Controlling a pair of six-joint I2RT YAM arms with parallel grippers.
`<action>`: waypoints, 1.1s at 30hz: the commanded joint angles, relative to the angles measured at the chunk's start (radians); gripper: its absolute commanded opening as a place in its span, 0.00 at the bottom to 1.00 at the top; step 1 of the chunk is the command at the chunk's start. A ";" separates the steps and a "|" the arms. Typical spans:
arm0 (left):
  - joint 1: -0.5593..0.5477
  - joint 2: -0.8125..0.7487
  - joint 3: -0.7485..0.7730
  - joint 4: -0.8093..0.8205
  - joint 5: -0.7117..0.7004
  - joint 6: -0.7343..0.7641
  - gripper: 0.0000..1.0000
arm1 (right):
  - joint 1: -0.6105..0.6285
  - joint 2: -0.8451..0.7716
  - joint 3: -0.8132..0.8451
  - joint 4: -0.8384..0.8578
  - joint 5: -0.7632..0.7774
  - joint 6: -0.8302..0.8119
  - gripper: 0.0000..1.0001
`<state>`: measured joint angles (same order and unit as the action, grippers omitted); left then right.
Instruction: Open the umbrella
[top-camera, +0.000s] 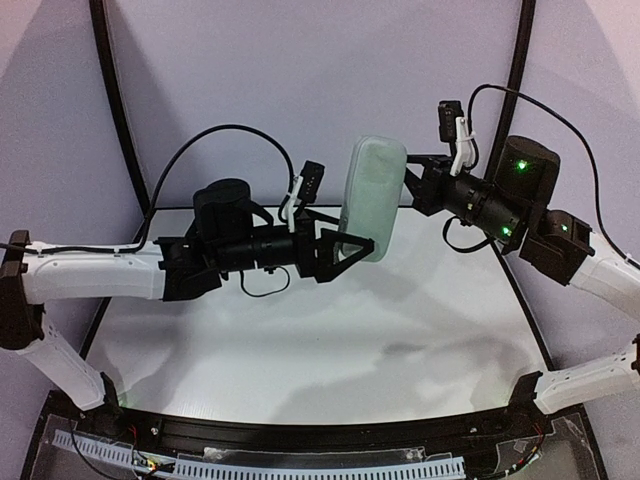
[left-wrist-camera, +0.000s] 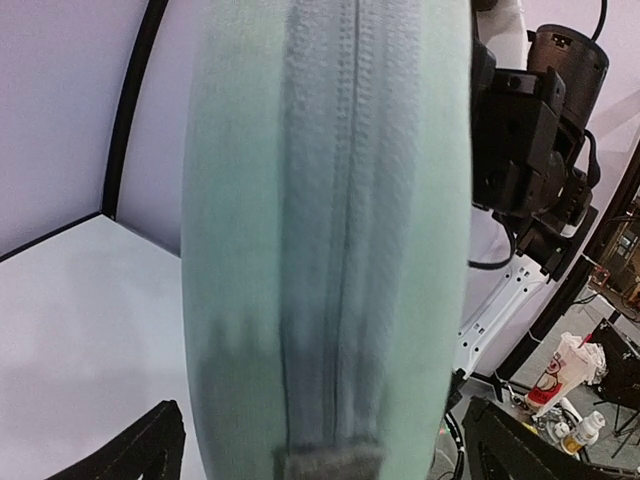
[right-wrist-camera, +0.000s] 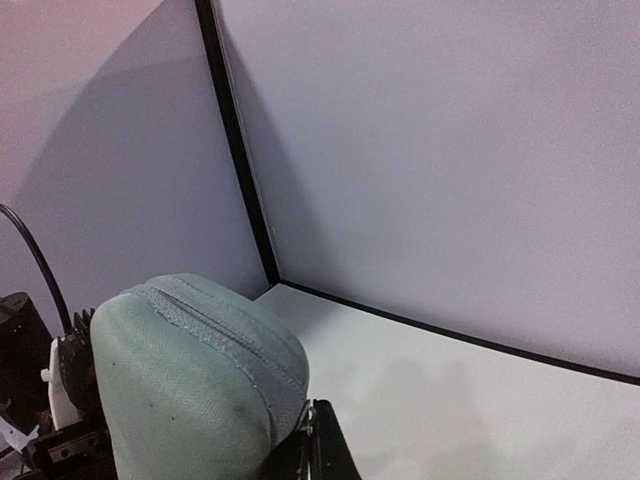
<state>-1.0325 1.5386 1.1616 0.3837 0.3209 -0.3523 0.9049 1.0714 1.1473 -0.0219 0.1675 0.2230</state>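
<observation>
1. A white counter (top-camera: 300, 330) is backed by lavender walls (top-camera: 300, 80).
2. A mint zipped case (top-camera: 372, 195) is clamped above it by the right fingers (right-wrist-camera: 318, 445).
3. Its lower end is flanked by the wide-spread left fingers (left-wrist-camera: 140, 450).
4. The umbrella itself is hidden.

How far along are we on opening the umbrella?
Done: the case is held up off the table, pinched by the shut right gripper. In hand: the open left gripper brackets its lower end. Left: the zipper looks closed and no umbrella shows, so unzip, extract, open.
</observation>
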 joint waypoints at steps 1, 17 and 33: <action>-0.005 0.048 0.061 0.024 0.033 0.016 0.92 | 0.009 -0.010 0.030 0.118 -0.023 0.056 0.00; -0.005 -0.075 -0.014 -0.221 0.103 0.107 0.01 | 0.001 -0.124 -0.024 -0.114 0.071 -0.263 0.00; -0.014 -0.102 -0.099 -0.593 0.327 0.124 0.01 | -0.015 -0.144 -0.067 0.080 0.349 -0.626 0.00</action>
<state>-1.0272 1.4696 1.1444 -0.0288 0.5060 -0.2358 0.9334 0.9707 1.0525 -0.2770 0.1626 -0.3690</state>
